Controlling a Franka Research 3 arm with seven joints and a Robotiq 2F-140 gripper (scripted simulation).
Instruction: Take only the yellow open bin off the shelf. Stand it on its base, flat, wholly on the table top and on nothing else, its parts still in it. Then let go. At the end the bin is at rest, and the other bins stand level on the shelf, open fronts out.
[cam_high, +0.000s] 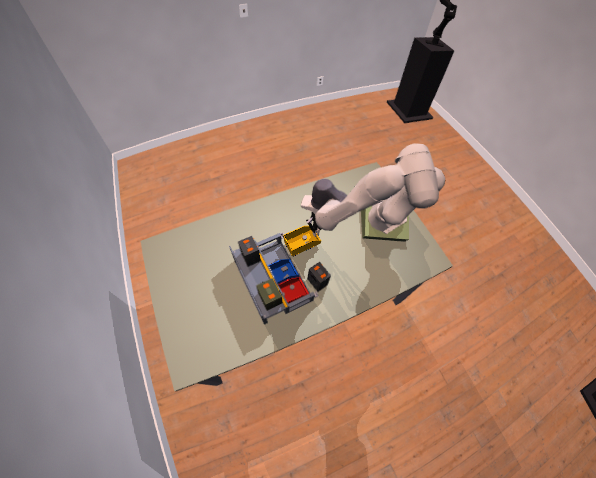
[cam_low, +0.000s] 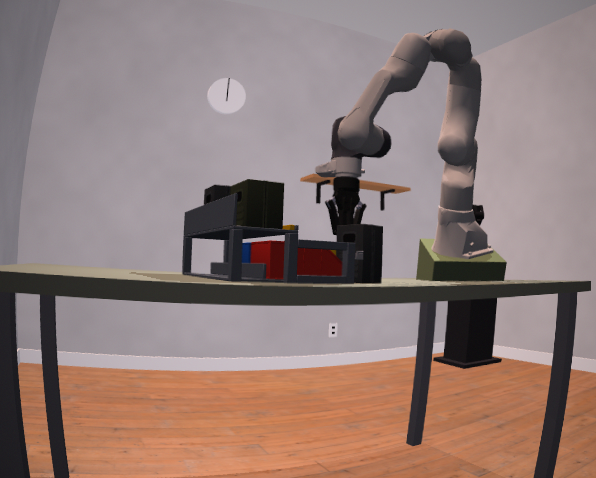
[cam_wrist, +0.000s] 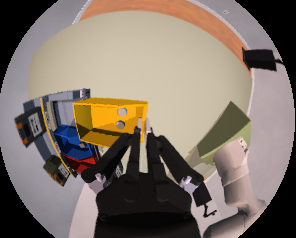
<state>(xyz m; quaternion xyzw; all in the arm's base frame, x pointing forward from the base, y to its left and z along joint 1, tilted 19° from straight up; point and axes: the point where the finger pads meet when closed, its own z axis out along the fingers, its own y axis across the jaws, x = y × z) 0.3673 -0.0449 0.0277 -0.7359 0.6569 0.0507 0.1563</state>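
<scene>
The yellow open bin (cam_high: 301, 239) hangs from my gripper (cam_high: 314, 228), which is shut on its wall at the side nearest the arm. The bin is clear of the grey shelf (cam_high: 270, 272) and sits a little tilted above the table, just off the shelf's far end. In the wrist view the bin (cam_wrist: 111, 122) is left of my fingertips, with two small grey parts (cam_wrist: 121, 118) inside it. The blue bin (cam_high: 280, 271) and red bin (cam_high: 293, 289) stand on the shelf's lower level. In the side view my gripper (cam_low: 345, 212) is above a black box, which hides the yellow bin.
Two dark boxes (cam_high: 248, 250) (cam_high: 269, 294) sit on top of the shelf. A black box (cam_high: 318, 275) stands on the table beside the red bin. The arm's green base block (cam_high: 385, 227) is to the right. The table's edges lie further out on all sides.
</scene>
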